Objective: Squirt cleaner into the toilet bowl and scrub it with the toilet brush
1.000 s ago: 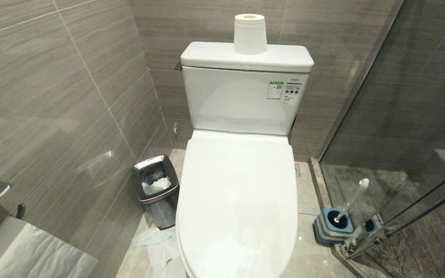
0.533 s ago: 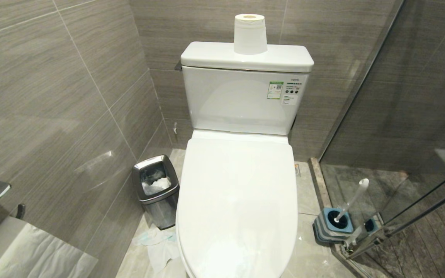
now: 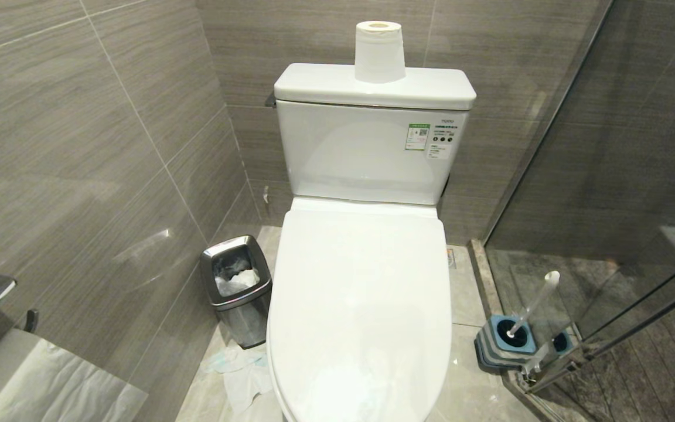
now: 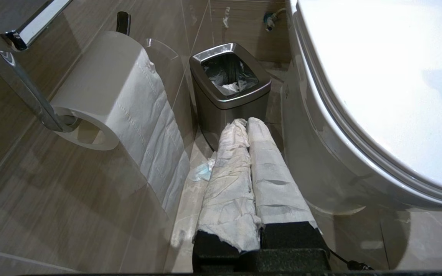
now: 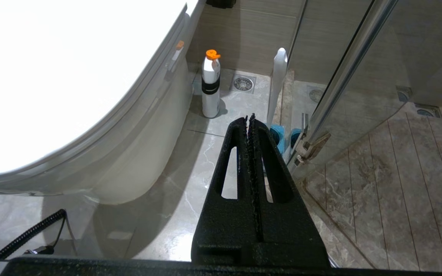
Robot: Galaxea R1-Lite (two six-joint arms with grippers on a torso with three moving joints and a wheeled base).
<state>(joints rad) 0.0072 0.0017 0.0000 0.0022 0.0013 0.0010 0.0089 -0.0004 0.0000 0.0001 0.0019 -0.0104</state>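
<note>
The white toilet bowl point(image 3: 361, 305) stands in the middle with its lid down, so the basin is hidden. To its right on the floor, the slim white toilet brush point(image 3: 535, 303) leans in its blue-topped holder point(image 3: 504, 346). A white cleaner bottle with an orange cap point(image 5: 210, 86) stands on the floor beside the toilet base, near the brush handle point(image 5: 278, 76). My left gripper point(image 4: 245, 122), its fingers wrapped in white paper, is shut and empty, low beside the toilet's left side. Low on the toilet's other side, my black right gripper point(image 5: 248, 119) is shut and empty. Neither gripper shows in the head view.
A steel waste bin point(image 3: 235, 287) stands left of the toilet with crumpled paper point(image 3: 241, 369) on the floor by it. A paper roll point(image 3: 379, 51) sits on the tank. A wall-mounted paper roll point(image 4: 125, 99) hangs at the left. A glass shower door point(image 3: 607, 234) closes off the right.
</note>
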